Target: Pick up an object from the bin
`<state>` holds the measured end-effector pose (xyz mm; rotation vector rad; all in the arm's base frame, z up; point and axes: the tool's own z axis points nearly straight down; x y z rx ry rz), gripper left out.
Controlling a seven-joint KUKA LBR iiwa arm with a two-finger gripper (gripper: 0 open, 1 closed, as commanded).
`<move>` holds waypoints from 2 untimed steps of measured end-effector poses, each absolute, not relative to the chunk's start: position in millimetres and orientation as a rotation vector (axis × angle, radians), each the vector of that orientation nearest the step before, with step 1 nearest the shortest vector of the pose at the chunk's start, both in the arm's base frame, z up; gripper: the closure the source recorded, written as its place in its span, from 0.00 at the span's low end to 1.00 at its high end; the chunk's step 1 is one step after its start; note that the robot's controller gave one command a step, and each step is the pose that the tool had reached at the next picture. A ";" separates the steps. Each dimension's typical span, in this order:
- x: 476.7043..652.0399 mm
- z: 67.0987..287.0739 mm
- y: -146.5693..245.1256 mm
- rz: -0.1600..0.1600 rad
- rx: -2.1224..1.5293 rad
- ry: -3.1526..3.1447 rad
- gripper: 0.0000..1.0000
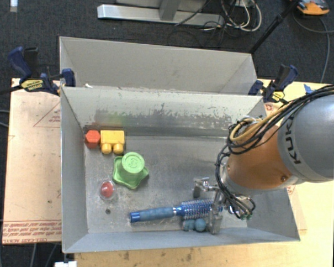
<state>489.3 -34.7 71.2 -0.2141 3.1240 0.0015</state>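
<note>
Grey bin (171, 169) floor carries a blue hairbrush (169, 211) lying along the front wall, its bristle head right by the lowered claw (210, 208). Whether the claw is released or clenched I cannot tell. Nothing looks lifted yet, so the pick remains. Further left sit a green cup (131, 170) and a yellow block (112, 141).
</note>
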 end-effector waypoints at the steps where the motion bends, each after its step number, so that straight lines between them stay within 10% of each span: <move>1: 487.1 69.3 -36.7 0.001 -0.209 3.133 1.00; 2: 489.4 217.4 -44.0 -0.003 -0.215 3.125 1.00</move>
